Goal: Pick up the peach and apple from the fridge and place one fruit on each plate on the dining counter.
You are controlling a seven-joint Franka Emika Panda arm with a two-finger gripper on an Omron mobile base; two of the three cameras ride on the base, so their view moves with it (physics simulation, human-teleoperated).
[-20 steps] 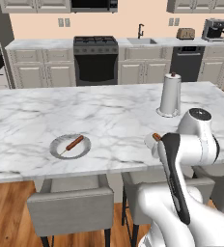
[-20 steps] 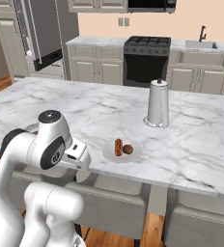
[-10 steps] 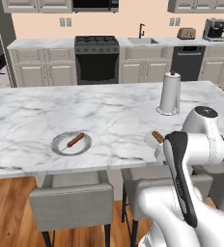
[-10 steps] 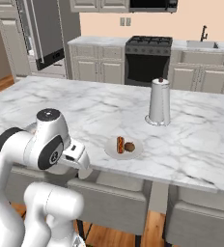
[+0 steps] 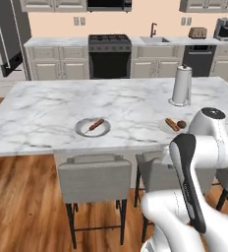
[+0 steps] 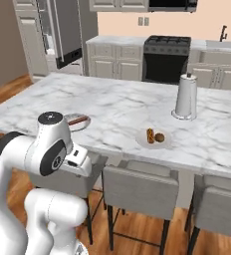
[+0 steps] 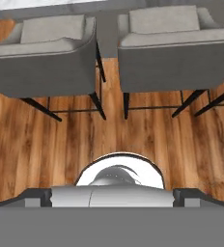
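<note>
The dining counter (image 5: 47, 110) holds two plates. On the right plate (image 5: 166, 128) lies the dark round apple (image 5: 182, 124) beside an elongated orange-red item; the same apple (image 6: 159, 137) and plate (image 6: 153, 145) show in the right base view. The left plate (image 5: 81, 131) carries only an elongated orange-red item (image 5: 94, 125). The fridge (image 6: 62, 30) stands far back on the left with a dark door swung out. The peach is out of view. My gripper (image 7: 112, 194) hangs folded low in front of the counter, pointing down at the wood floor, open with nothing between its fingers.
A tall steel paper-towel holder (image 5: 181, 86) stands on the counter behind the right plate. Grey cushioned stools (image 7: 51, 46) line the near side of the counter, right under my hand. Beige cabinets, a stove (image 5: 109, 54) and a sink run along the back wall.
The whole picture has shifted: the base has moved, so the counter sits farther off and the fridge comes into view at the left. The arm stays folded, gripper still open.
</note>
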